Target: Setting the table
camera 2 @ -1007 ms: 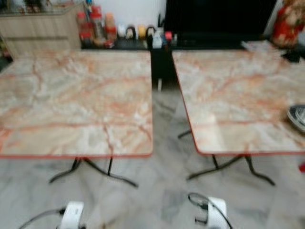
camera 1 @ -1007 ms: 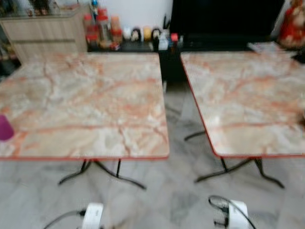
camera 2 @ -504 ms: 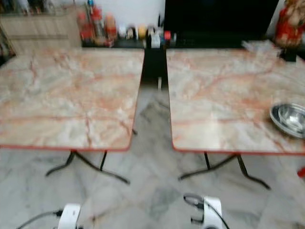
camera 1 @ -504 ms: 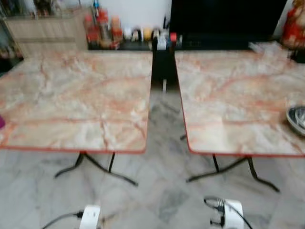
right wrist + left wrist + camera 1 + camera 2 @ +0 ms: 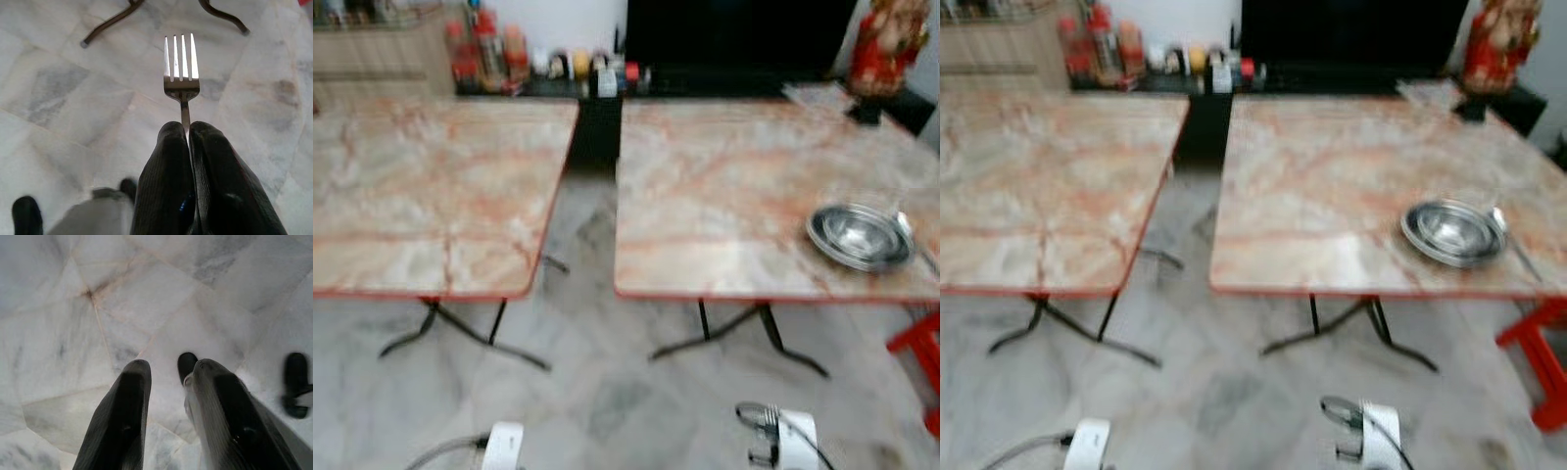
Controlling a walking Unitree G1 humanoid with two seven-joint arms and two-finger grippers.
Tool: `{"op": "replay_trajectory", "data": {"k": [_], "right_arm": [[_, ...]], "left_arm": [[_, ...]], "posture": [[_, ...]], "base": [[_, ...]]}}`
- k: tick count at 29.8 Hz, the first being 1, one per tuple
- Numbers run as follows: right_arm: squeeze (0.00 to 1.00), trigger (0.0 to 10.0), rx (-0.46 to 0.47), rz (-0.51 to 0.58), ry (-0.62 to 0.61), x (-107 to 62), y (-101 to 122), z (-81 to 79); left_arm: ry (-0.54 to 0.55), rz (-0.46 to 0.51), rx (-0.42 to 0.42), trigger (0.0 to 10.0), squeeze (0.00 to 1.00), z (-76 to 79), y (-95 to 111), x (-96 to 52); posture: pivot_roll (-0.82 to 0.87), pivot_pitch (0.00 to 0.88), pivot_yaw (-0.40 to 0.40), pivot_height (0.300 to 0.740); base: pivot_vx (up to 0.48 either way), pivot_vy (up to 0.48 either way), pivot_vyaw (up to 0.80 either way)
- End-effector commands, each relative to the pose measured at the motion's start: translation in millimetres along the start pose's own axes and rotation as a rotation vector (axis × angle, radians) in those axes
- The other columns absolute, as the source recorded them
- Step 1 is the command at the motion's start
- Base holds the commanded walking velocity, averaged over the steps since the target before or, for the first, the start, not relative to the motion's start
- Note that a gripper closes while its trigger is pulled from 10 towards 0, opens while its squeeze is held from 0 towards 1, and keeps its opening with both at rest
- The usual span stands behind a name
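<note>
My right gripper (image 5: 187, 129) hangs low over the floor, shut on the handle of a silver fork (image 5: 181, 63) whose tines stick out past the fingertips. A steel bowl (image 5: 860, 235) sits near the middle of the right marble table's front edge, with a spoon (image 5: 907, 227) lying just to its right. My left gripper (image 5: 168, 377) also hangs over the floor tiles, its fingers apart with nothing between them. Both wrists, left (image 5: 501, 446) and right (image 5: 783, 441), show at the bottom of the eye views, in front of the tables.
A second marble table (image 5: 411, 186) stands to the left, with a floor gap (image 5: 592, 245) between the two. A red stool (image 5: 920, 357) stands at the right table's front right. Bottles and jars (image 5: 484, 54) line a dark shelf behind, and a red figurine (image 5: 883, 44) stands at the back right.
The whole view has swung to the right: the tables have slid left in the picture and the bowl, spoon and red stool have come into sight. Both arms hang as before.
</note>
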State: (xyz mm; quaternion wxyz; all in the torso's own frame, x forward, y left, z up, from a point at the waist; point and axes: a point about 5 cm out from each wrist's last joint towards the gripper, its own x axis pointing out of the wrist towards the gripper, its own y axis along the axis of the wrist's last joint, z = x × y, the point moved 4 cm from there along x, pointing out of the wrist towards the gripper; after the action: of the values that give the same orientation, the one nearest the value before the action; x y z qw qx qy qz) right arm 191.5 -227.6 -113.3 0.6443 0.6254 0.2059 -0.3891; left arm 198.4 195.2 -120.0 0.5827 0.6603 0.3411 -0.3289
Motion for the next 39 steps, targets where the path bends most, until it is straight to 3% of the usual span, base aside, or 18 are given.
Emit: {"op": "replay_trajectory", "data": {"k": [1, 17, 30, 39], "right_arm": [[0.00, 10.0, 0.000, 0.006, -0.017, 0.4, 2, 7.3], [0.00, 10.0, 0.010, 0.017, -0.019, 1.4, 6, 6.2], [0.00, 10.0, 0.029, 0.002, -0.015, 1.8, 5, 4.3], [0.00, 10.0, 0.025, 0.016, -0.009, 2.8, 10, 4.5]], "left_arm": [[-0.010, -0.008, -0.002, 10.0, 0.00, 5.6, -1, 0.2], [-0.006, 0.000, -0.006, 10.0, 0.00, 4.7, 3, 0.8], [-0.005, 0.051, -0.051, 10.0, 0.00, 3.8, 13, 1.2], [0.001, 0.043, -0.056, 10.0, 0.00, 5.0, 12, 1.4]], "posture": [[-0.09, 0.000, -0.004, 0.740], [-0.09, 0.000, 0.000, 0.740], [-0.10, 0.000, 0.000, 0.740], [-0.10, 0.000, -0.005, 0.740]], "base": [[0.000, -0.401, 0.00], [0.000, -0.384, 0.00], [0.000, 0.000, 0.00], [0.268, 0.000, -0.26]]}}
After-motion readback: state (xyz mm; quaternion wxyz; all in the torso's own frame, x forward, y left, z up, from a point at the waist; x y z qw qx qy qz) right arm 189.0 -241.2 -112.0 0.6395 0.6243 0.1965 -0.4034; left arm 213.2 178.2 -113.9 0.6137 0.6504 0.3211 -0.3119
